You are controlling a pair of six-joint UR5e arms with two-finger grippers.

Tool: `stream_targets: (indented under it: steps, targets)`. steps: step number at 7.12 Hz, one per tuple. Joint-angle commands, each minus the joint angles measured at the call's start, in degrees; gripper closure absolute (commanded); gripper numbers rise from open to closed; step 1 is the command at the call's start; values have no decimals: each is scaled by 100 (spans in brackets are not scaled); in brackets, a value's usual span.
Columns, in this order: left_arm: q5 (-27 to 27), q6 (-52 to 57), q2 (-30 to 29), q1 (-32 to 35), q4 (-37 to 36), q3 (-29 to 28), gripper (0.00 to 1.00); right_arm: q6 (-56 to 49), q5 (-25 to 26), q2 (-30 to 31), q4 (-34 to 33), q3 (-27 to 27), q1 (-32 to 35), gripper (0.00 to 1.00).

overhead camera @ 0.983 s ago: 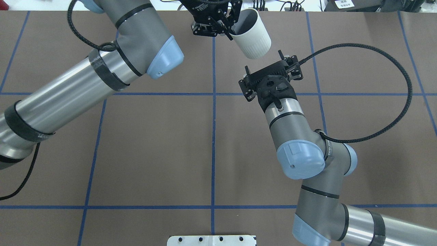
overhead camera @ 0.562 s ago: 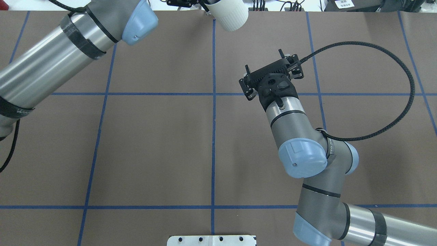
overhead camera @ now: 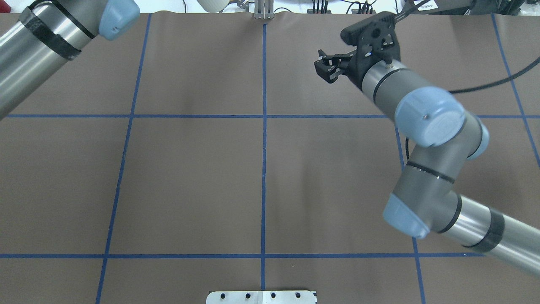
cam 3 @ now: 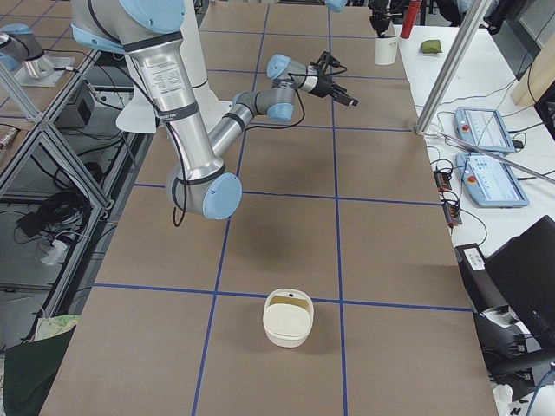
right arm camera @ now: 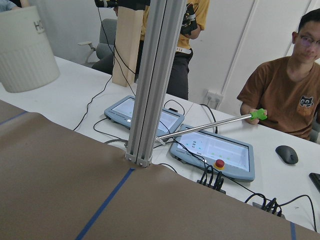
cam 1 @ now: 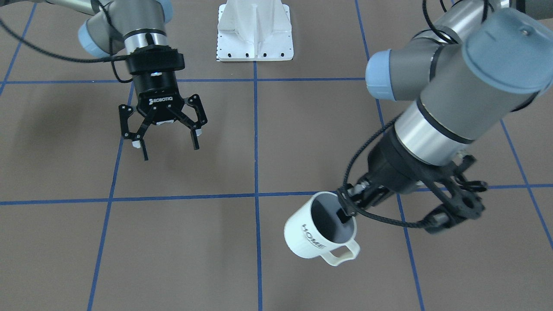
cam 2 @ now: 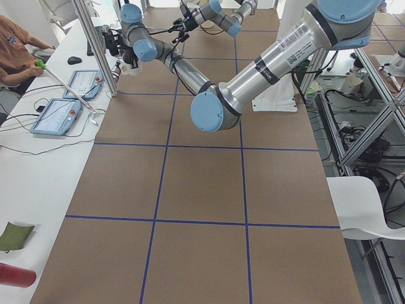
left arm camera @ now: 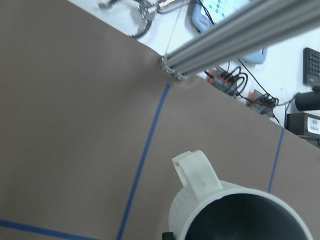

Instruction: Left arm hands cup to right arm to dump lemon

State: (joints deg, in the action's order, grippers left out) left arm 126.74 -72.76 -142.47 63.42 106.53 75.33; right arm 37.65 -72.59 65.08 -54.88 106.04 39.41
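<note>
Here, cream-white ribbed cup (cam 1: 304,237), grey inside, dark "HOME" lettering.

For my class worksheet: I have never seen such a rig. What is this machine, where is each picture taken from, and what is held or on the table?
Two robot arms work at a table marked with blue tape. One camera looks down from behind the robot, one faces it, two stand at the table's ends, one rides each wrist. The left gripper pinches the rim of a tilted cream cup lettered HOME. The right gripper hangs open and empty. A cream container sits near the table's end. No lemon shows.
</note>
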Motion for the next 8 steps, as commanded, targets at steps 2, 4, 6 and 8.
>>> stream_targets:
  steps: [2, 4, 6, 8]
  targets:
    - [-703, 2497, 498, 117, -1169, -1, 100, 384, -3482, -4, -1004, -48, 1567, 0]
    - [-494, 3763, 1305, 423, -1144, 121, 100, 305, -5501, 40, -2292, -31, 2470, 0]
    - [-142, 4705, 2499, 618, -1126, 761, 100, 200, -6282, 145, -3156, 31, 3018, 0]
    - [-141, 4762, 3590, 601, -986, 1586, 100, -675, -6408, 180, -4035, 171, 3186, 0]
